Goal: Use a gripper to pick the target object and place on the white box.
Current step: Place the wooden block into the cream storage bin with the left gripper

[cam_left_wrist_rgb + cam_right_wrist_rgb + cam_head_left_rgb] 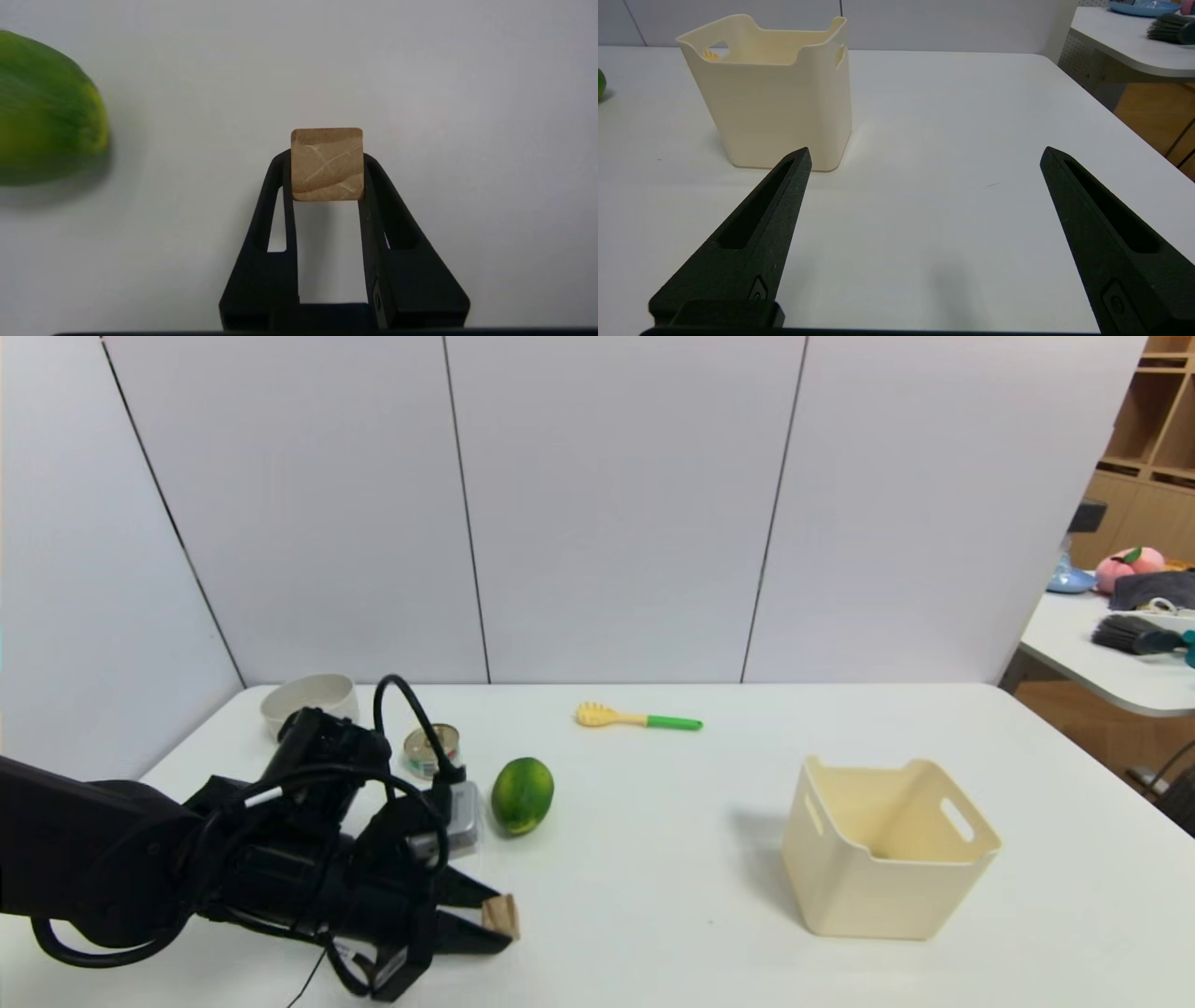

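The wooden block (327, 164) sits pinched between the tips of the left gripper (499, 917), both black fingers pressed flat against its sides (the grain on its upper face shows plainly from the wrist camera). Whether it rests on the white table (653, 859) or hangs just above it, I cannot tell. It is at the near left of the table, well apart from the white box (887, 859), which stands upright toward the right.

Just behind the gripper lies a green fruit (522, 794), near the block but not touching it. Further back are a small tin can (431, 749), a pale bowl (309, 700) and a yellow spoon with a green handle (638, 717). The stretch of table between block and box is bare.

The right gripper (924, 156) hangs low over the table near the box, its fingers spread wide, holding nothing.
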Action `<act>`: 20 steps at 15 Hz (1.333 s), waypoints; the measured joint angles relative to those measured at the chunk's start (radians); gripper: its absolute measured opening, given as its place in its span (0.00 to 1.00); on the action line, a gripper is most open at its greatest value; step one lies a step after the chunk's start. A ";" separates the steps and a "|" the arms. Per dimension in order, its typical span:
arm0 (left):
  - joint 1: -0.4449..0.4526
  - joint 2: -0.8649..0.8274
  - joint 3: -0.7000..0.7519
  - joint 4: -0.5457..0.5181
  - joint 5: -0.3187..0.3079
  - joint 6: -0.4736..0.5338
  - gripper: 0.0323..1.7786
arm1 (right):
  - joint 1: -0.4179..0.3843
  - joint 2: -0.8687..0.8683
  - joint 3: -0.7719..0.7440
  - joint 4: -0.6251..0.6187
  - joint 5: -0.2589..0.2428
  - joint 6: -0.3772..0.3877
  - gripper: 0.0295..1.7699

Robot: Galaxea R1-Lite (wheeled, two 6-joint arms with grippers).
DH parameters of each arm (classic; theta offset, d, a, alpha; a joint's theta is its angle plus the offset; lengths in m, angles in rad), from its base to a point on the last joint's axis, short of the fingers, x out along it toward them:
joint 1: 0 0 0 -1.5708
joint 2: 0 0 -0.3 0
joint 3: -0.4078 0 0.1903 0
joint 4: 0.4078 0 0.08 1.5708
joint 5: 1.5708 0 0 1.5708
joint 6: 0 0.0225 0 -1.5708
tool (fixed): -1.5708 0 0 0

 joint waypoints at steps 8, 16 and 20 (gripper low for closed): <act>-0.098 0.049 -0.304 -0.367 0.005 -0.366 0.21 | 0.000 0.000 0.000 0.000 0.000 0.000 0.96; -0.340 0.282 -0.818 -0.376 0.014 -0.608 0.21 | 0.000 0.000 0.000 0.000 0.000 0.000 0.96; -0.406 0.375 -0.880 -0.368 0.014 -0.680 0.21 | 0.000 0.000 0.000 0.000 0.000 0.000 0.96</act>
